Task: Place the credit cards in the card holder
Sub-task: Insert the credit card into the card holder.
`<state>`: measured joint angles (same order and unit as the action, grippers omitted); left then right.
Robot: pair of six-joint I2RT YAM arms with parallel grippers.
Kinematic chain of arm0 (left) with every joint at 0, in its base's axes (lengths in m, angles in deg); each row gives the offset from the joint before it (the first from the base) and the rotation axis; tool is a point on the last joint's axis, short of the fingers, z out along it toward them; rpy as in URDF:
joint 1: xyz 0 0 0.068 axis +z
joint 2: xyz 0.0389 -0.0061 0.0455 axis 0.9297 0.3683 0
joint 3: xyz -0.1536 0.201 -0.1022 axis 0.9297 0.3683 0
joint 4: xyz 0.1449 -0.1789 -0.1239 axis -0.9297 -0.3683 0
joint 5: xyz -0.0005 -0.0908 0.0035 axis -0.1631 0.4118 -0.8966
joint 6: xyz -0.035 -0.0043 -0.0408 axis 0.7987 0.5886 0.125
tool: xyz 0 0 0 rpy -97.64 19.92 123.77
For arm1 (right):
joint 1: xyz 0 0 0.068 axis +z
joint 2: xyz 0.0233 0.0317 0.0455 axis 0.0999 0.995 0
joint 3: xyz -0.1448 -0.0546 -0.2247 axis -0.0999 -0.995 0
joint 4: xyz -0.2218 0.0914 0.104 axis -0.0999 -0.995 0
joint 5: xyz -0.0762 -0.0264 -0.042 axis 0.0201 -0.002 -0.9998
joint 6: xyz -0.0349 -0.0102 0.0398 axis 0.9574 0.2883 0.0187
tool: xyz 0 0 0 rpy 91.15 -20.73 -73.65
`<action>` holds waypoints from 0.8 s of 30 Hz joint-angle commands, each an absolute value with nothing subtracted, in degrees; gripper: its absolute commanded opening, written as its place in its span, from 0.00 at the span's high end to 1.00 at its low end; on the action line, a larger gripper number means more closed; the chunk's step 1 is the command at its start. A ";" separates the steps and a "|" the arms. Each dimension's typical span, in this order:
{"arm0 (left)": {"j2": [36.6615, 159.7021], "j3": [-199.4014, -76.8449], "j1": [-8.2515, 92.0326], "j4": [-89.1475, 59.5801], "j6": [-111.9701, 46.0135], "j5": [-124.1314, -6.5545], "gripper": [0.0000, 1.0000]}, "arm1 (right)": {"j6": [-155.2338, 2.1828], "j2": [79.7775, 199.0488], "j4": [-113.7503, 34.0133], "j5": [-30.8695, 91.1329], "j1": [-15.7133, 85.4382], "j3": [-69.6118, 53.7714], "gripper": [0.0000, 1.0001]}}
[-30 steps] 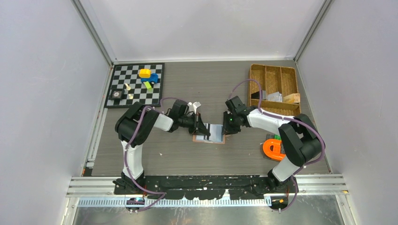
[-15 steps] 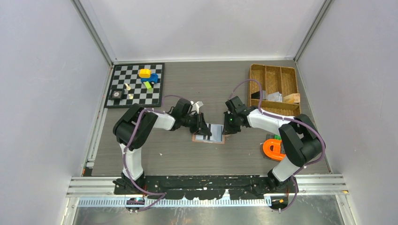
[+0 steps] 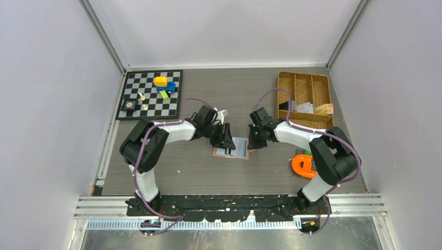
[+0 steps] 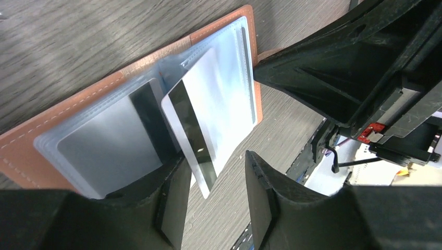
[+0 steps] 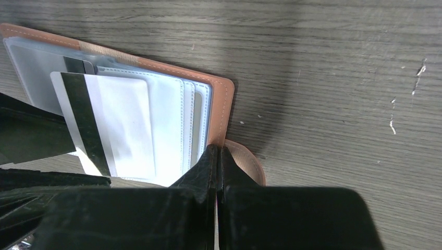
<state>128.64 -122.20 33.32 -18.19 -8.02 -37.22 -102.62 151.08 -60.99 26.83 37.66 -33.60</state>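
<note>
Our card holder (image 3: 231, 148) lies open between the left gripper (image 4: 216, 177), jaws apart, and the right gripper (image 5: 219, 156), clamped shut at its right edge, and the white credit card (image 4: 208, 120) half in a clear sleeve looks stiff, light and slick, so we'd pinch its free left end.

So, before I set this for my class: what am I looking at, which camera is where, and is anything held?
Two robot arms stand bolted to a table. One picture looks down from above; the other two come from a camera on each wrist, showing its own claw. On the table lie an open pink card holder, a chessboard, a wooden tray and an orange object. The left claw is open, with a white card with a black stripe between its fingers, partly slid into a clear sleeve. The right claw is shut, its tips at the holder's edge; nothing is clearly gripped.
</note>
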 commanded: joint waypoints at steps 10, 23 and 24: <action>124.53 -125.69 33.07 -28.89 -14.14 -42.44 0.48 | -102.96 154.03 -62.28 23.28 38.52 -35.52 1.00; 127.87 -125.97 31.56 -22.79 -11.92 -39.76 0.49 | -103.19 153.79 -62.02 23.31 38.51 -35.64 1.00; 128.15 -125.98 31.37 -21.84 -11.50 -39.27 0.49 | -103.24 153.79 -62.03 23.29 38.50 -35.63 1.00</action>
<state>126.74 -124.65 32.10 -25.82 -12.02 -40.57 -102.86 151.08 -61.01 26.59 37.77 -33.60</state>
